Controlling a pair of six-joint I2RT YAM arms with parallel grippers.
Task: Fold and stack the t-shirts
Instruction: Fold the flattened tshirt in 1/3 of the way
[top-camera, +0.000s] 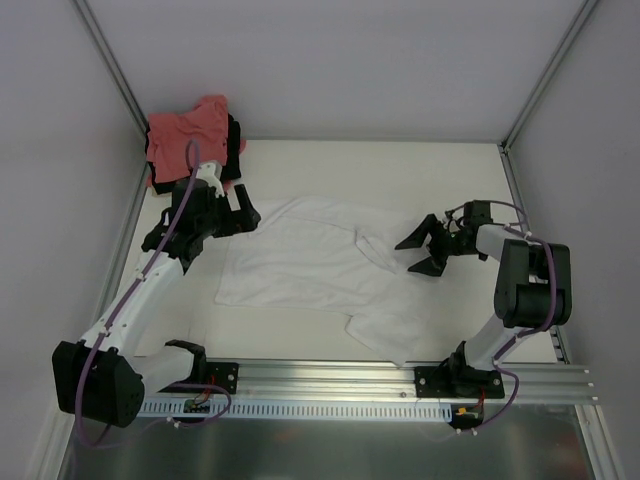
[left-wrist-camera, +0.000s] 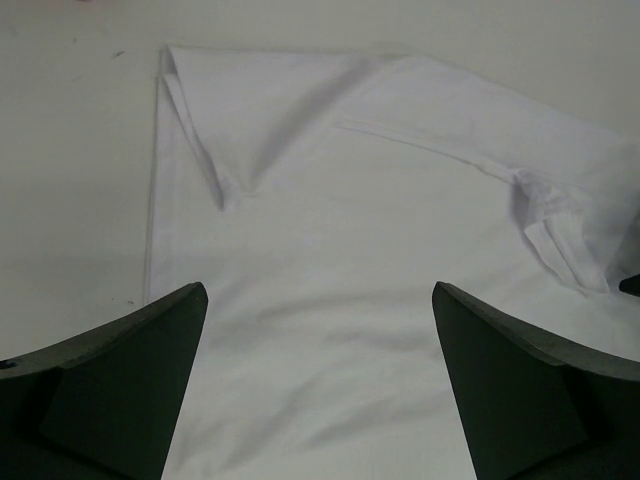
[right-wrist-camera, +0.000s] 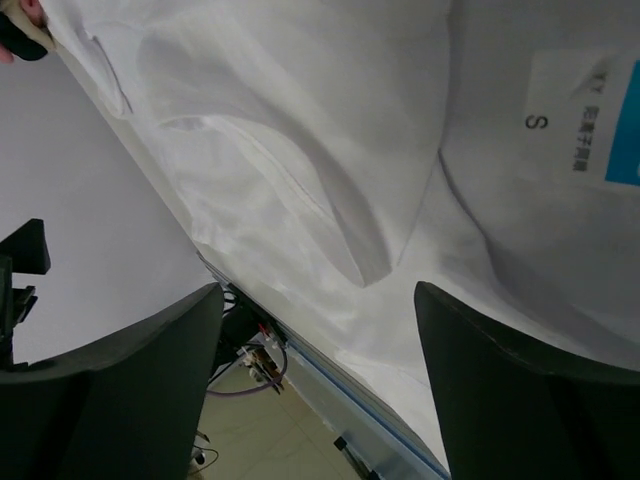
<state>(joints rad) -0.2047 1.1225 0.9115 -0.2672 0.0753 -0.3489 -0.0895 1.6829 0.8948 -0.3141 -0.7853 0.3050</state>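
A white t-shirt (top-camera: 300, 265) lies spread and partly folded in the middle of the table, one sleeve trailing toward the front edge. My left gripper (top-camera: 245, 212) hovers open at its left end; the left wrist view shows the white t-shirt (left-wrist-camera: 330, 220) below the left gripper (left-wrist-camera: 318, 290), nothing between the fingers. My right gripper (top-camera: 422, 250) stands open over the shirt's right side. In the right wrist view the right gripper (right-wrist-camera: 318, 290) is empty over the white t-shirt (right-wrist-camera: 300, 150), whose size label (right-wrist-camera: 565, 110) shows. A salmon-pink t-shirt (top-camera: 185, 135) sits on a black one (top-camera: 236, 150) at the back left corner.
White walls with metal posts (top-camera: 120, 90) close in the table on three sides. An aluminium rail (top-camera: 400, 378) carrying both arm bases runs along the near edge. Past the table edge, cables (right-wrist-camera: 255, 360) and floor show in the right wrist view.
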